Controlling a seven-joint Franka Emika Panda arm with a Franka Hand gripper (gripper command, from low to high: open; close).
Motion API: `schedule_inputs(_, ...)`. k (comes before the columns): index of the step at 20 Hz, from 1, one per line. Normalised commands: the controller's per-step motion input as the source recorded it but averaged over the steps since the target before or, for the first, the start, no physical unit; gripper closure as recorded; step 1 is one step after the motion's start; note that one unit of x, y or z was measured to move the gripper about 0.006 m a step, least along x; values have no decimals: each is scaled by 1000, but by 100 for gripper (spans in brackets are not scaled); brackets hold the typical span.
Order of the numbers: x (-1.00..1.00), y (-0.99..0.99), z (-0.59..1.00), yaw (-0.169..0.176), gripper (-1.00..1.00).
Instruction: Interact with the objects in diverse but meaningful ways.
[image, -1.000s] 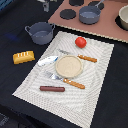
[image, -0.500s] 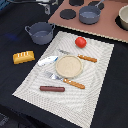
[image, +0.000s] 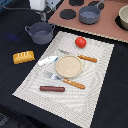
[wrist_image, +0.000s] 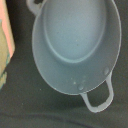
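The blue-grey two-handled pot (image: 41, 33) stands empty on the dark table, and it fills the wrist view (wrist_image: 75, 45). My gripper (image: 43, 10) hangs above it at the frame's top edge; its fingers do not show clearly. The blue-grey frying pan (image: 90, 14) sits on the toy stove (image: 107, 27). The golden-yellow bread loaf (image: 23, 57) lies on the table left of the mat. The red tomato (image: 80, 42), brown sausage (image: 52, 89) and small white-blue piece (image: 47, 61) lie on the striped placemat (image: 97, 85).
A round beige plate (image: 68, 65) lies mid-mat, with a wooden-handled knife (image: 82, 57) beyond it and a fork (image: 67, 81) in front. Black burners (image: 67, 13) mark the stove. Another round vessel (image: 123, 17) shows at the exterior view's right edge.
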Motion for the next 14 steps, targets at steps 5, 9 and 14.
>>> schedule_inputs(5, -187, -311, -341, 1, -100)
schedule_inputs(9, -267, -317, -456, 7, -100)
schedule_inputs(14, -320, -281, -421, 5, -100)
